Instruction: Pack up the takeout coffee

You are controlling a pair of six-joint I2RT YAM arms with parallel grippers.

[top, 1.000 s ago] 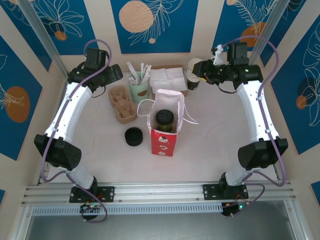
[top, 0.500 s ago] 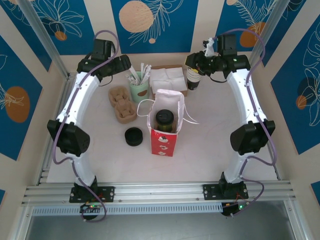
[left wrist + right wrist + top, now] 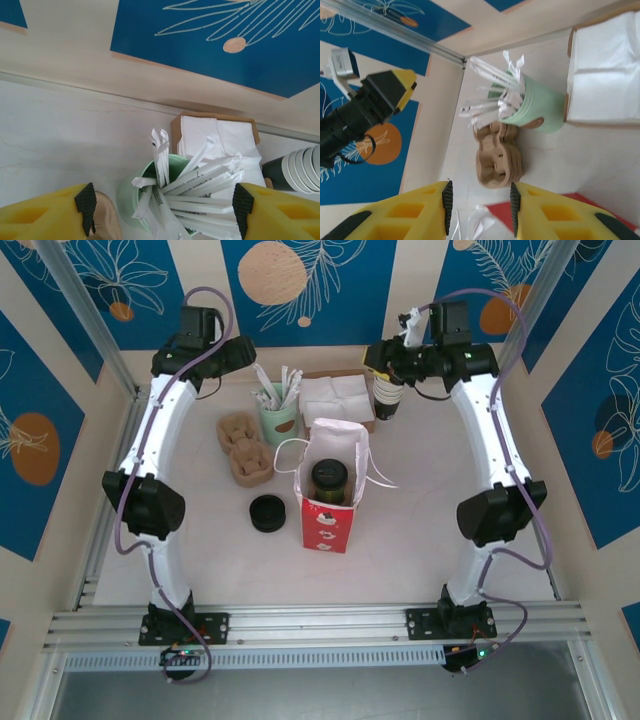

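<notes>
The takeout coffee, a dark cup under a black lid, stands inside the open red paper bag at mid-table. My left gripper hovers high at the back left. In its wrist view it is open, its wide jaws straddling the green cup of wrapped straws from above without touching it. High at the back right, beside the stack of lidless cups, is my right gripper. It is open with nothing between its pads; a corner of the red bag shows below.
A box of white napkins sits at the back between the straw cup and the cup stack. Brown pulp cup carriers lie left of the bag, and a low stack of black lids lies in front of them.
Both arms have stretched toward the back. My left gripper moved right toward the straw cup and its jaws narrowed a little. My right gripper moved a little left, beside the cup stack.
</notes>
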